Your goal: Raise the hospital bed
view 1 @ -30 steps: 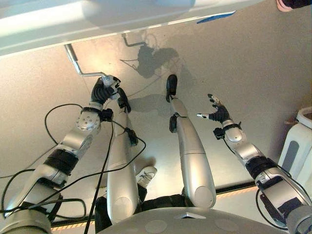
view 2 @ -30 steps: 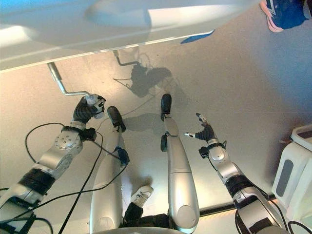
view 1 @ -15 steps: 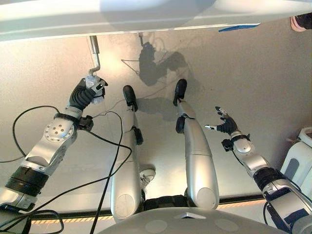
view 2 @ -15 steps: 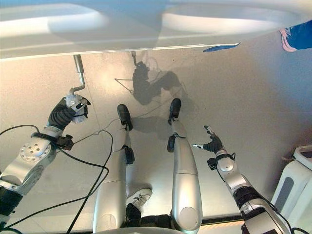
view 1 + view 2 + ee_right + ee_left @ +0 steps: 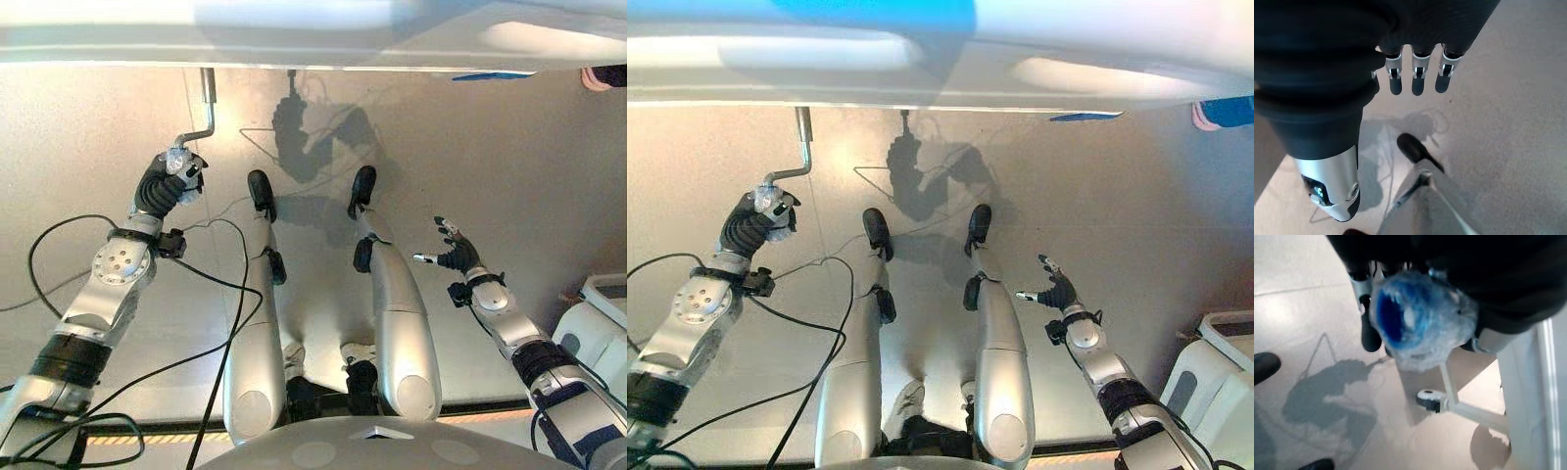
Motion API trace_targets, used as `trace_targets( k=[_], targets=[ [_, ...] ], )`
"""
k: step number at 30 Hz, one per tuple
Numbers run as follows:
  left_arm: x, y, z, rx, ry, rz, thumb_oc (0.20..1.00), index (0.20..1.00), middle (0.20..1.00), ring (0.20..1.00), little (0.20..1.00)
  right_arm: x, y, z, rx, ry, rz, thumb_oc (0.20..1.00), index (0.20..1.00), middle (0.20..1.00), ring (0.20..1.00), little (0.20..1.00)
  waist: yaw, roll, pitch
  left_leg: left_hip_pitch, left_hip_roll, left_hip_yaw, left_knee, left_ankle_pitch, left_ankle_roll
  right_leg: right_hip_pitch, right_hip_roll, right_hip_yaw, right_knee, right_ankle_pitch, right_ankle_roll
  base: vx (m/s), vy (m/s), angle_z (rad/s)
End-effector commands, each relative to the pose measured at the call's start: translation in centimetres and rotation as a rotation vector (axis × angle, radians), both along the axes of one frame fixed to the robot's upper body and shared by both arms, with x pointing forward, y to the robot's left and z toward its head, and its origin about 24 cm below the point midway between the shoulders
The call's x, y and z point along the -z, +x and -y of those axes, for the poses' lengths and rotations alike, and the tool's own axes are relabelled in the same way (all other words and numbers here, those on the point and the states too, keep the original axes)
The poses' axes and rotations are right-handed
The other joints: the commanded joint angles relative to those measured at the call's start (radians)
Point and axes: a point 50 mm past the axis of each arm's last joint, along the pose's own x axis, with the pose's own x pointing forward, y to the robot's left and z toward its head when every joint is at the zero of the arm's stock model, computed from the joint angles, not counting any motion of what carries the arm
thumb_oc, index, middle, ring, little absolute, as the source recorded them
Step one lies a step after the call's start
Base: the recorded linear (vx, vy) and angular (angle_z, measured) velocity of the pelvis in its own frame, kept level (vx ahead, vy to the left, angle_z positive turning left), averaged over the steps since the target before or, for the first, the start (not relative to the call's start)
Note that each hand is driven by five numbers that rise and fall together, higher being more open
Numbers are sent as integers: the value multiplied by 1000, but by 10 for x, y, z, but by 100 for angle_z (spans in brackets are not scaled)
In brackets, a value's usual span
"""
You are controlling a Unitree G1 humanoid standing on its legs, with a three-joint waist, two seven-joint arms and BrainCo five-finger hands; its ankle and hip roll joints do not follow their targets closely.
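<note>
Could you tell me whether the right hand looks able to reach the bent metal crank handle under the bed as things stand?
Probably not: the right hand hangs open far across from the bent metal crank handle, whose grip the left hand already wraps.

Looked like a hospital room or care-training lab. A pale bed frame [image 5: 294, 39] ran across the far side, w/ a metal crank handle [image 5: 201, 117] hanging below its edge, bent like a manual bed winder. Floor [image 5: 509, 157] was smooth, beige, thinly seamed, clinic-type. A white plastic unit [image 5: 598, 333] stood at the robot's right. A person's shoe [image 5: 1223, 113] showed near the bed, far right.
</note>
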Motion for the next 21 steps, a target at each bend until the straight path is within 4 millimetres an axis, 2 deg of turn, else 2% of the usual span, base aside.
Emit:
trace_targets(
  k=[1, 3, 4, 5, 8, 10, 11, 14, 17, 21],
  targets=[
    [-22, -2, -25, -142, 95, 143, 200, 200, 200, 200, 200, 4, -8, 4, -17, -20, -22, 1000, 1000, 1000, 1000, 1000, -19, -23, -22, -76, -61, 33, 190, -163, 19, 62, -64, 39, -118, 100, 195, 47, 145, 1],
    [-26, 15, -32, -218, 46, 153, 200, 200, 200, 200, 200, 1, -2, 0, -18, -10, -8, 1000, 1000, 1000, 1000, 1000, -35, -45, -22, -107, -63, 34, 221, -182, 21, 59, -69, 43, -138, 113, 200, 45, 115, -1],
    [-26, 15, -32, -217, 46, 154, 200, 200, 200, 200, 200, 1, -2, 0, -17, -9, -8, 1000, 1000, 1000, 1000, 1000, -34, -44, -22, -108, -62, 34, 222, -183, 21, 58, -68, 43, -138, 113, 200, 70, 151, 3],
    [-32, 25, -43, -290, 54, 150, 200, 200, 200, 200, 200, 0, 0, -4, -32, -10, -6, 1000, 1000, 1000, 1000, 1000, -44, -56, -22, -127, -61, 34, 241, -194, 21, 54, -69, 45, -147, 116, 202, 58, 97, 5],
    [-37, 34, -44, -331, 26, 162, 200, 200, 200, 200, 200, -2, 3, -9, -36, 2, 4, 1000, 1000, 1000, 1000, 1000, -48, -69, -22, -143, -61, 34, 259, -202, 23, 50, -69, 44, -152, 115, 201, 40, 64, 3],
    [-42, 45, -56, -406, 54, 139, 200, 200, 200, 200, 200, -7, 10, -18, -63, 15, 25, 1000, 1000, 1000, 1000, 1000, -61, -90, -22, -160, -59, 35, 284, -218, 28, 41, -68, 47, -152, 112, 201, 49, 62, 3],
    [-47, 48, -58, -419, 57, 148, 200, 200, 200, 200, 200, -9, 11, -21, -72, 21, 37, 1000, 1000, 1000, 1000, 1000, -64, -96, -22, -168, -59, 34, 291, -222, 29, 36, -68, 48, -151, 110, 200, 41, 48, -5],
    [-45, 55, -66, -478, 55, 101, 200, 200, 200, 200, 200, -12, 14, -29, -103, 35, 50, 1000, 1000, 1000, 1000, 1000, -76, -114, -22, -179, -54, 33, 305, -231, 33, 23, -68, 51, -148, 108, 200, 21, 30, -6],
    [-48, 58, -68, -486, 69, 98, 200, 200, 200, 200, 200, -12, 15, -31, -107, 36, 52, 1000, 1000, 1000, 1000, 1000, -78, -118, -22, -188, -52, 34, 311, -232, 33, 15, -68, 52, -147, 108, 199, 14, 12, -6],
    [-45, 68, -71, -540, 128, 29, 200, 200, 200, 200, 200, -13, 19, -42, -134, 57, 55, 1000, 1000, 1000, 1000, 1000, -94, -137, -22, -193, -47, 36, 310, -232, 37, -6, -62, 55, -145, 109, 195, 6, 8, -7]
  ],
)
